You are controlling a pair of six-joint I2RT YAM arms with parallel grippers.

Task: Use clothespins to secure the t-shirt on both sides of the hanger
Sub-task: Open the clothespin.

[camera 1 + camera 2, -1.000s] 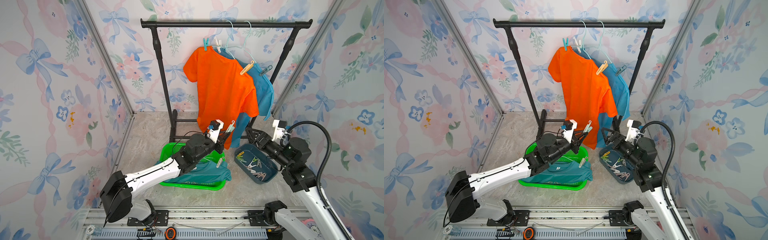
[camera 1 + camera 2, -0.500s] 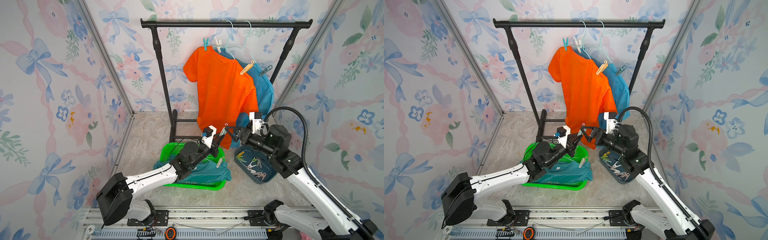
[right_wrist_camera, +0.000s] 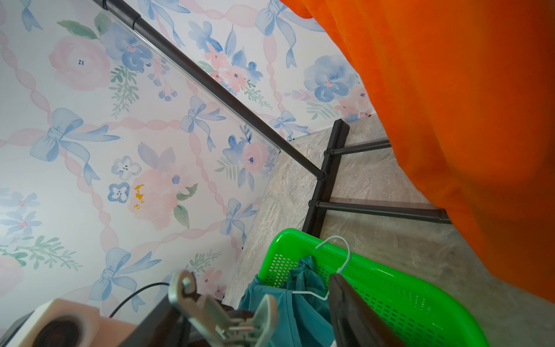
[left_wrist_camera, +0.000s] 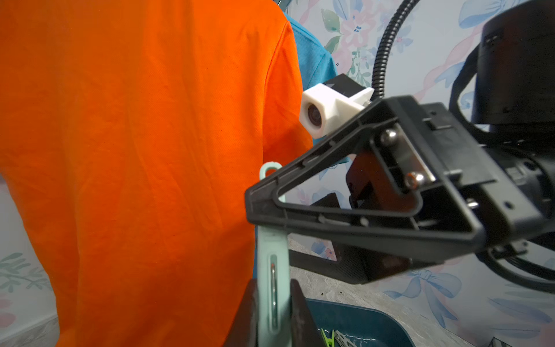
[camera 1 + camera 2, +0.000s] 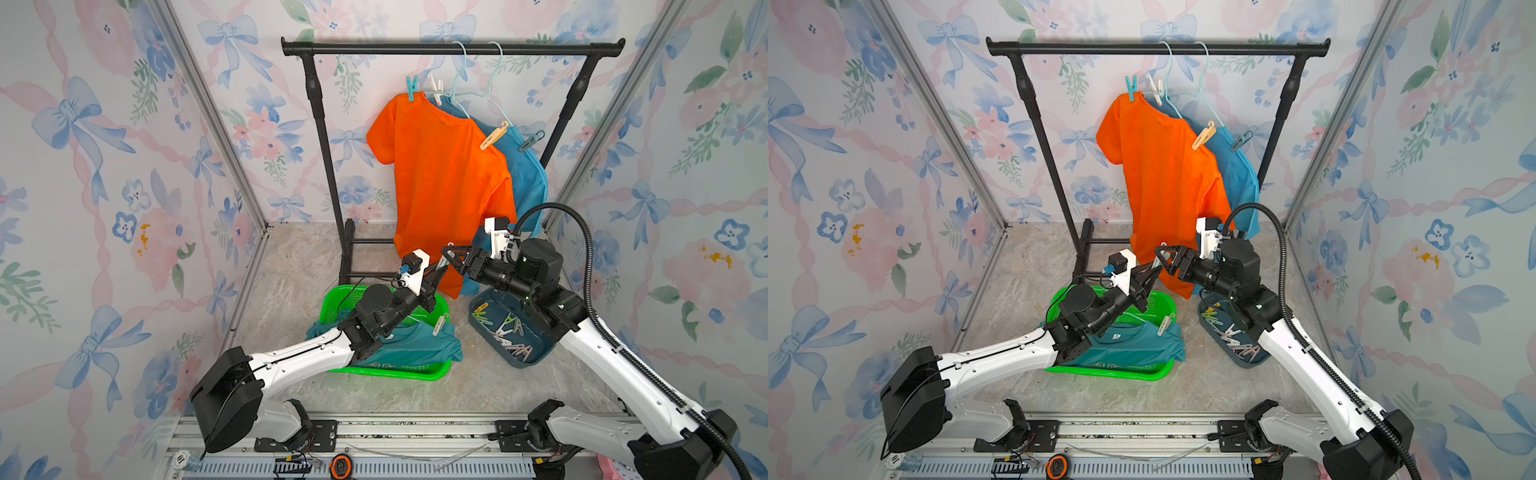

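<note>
**Top views.** We count 2 arms and 1 rack (image 5: 453,49) with 2 hangers (image 5: 457,79) on it. 2 shirts hang there: orange shirt (image 5: 444,187) in front, blue shirt (image 5: 525,178) behind.

4 pins are clipped well above the fingers:
- teal pin (image 5: 411,86)
- white pin (image 5: 436,88)
- cream pin (image 5: 493,137)
- grey pin (image 5: 532,141)

The left gripper (image 5: 438,272) is clamped on 1 mint pin (image 5: 444,261) at the orange hem. The right gripper (image 5: 1163,255) meets it tip to tip, fingers wide, straddling the pin's free end.

Under the left fingers is 1 green basket (image 5: 338,299) holding 1 teal shirt (image 5: 411,349) with 1 basket pin (image 5: 439,325) clipped on it. Under the right fingers is 1 tray (image 5: 536,359) of loose pins (image 5: 509,336), too tangled to count. The shirt's label and hem print are too small to read.

**Left wrist.** The mint pin stands upright between the 2 left fingers (image 4: 300,315), gripped low, with its wire spring showing. A right finger (image 4: 345,228) crosses in front of the pin's upper part, and the ring end pokes out past it. We can't tell whether they touch. The orange shirt is just beside the fingers, and a tray corner is below them.

**Right wrist.** The pin sits between the right fingers with a clear gap to the one finger we can see (image 3: 354,315). The other side is blurred. Beyond the tips are the basket, the teal shirt and 1 white hanger (image 3: 349,255).
</note>
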